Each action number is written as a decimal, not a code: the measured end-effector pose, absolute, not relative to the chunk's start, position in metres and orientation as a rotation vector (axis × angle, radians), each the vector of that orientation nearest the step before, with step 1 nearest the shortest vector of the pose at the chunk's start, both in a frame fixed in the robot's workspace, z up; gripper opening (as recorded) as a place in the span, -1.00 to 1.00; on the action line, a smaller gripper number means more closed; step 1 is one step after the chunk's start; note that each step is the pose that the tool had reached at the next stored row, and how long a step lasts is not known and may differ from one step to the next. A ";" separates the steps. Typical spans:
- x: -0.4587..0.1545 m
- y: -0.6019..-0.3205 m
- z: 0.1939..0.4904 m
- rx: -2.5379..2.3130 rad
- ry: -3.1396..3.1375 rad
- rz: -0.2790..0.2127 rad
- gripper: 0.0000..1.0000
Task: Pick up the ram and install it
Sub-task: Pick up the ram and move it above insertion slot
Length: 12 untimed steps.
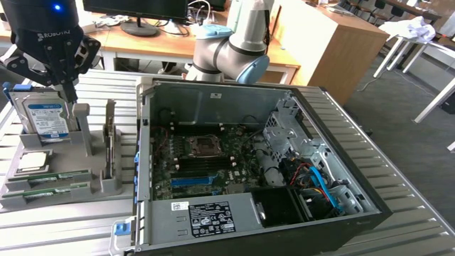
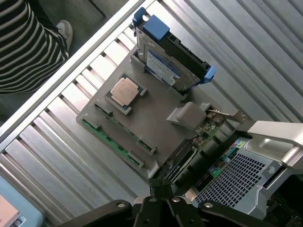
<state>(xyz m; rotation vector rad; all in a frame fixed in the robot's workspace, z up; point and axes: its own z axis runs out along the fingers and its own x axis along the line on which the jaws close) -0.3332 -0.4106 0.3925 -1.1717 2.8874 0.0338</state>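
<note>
The worktop (image 1: 71, 224) carries an open case (image 1: 213, 106), just beside the tray (image 1: 71, 160). A hard drive (image 1: 46, 118) stands upright at one end of the tray. The ram (image 1: 50, 177) (one of two alike) lies flat in a slot along the tray's opposite edge. The fingers (image 1: 71, 92), pressed together and holding nothing, hang above the tray's drive end.

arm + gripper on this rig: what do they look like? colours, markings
The arm is made of silver-grey tube segments with pale blue joint caps. The gripper is matte black, with a blocky body, hinged link fingers and visible pivot bolts. It carries white ROBOTIQ lettering on the body, and a small blue light glows above that. No loose cables are visible along the arm.
</note>
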 end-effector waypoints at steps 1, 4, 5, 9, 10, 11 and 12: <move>-0.333 -0.411 0.392 -1.182 2.883 0.034 -0.80; -0.333 -0.411 0.392 -1.211 2.871 0.034 -0.80; -0.333 -0.411 0.392 -1.221 2.867 0.034 -0.80; -0.333 -0.411 0.392 -1.262 2.850 0.035 -0.80; -0.333 -0.411 0.392 -1.272 2.846 0.035 -0.80; -0.333 -0.411 0.392 -1.282 2.841 0.035 -0.80; -0.333 -0.411 0.392 -1.293 2.836 0.035 -0.80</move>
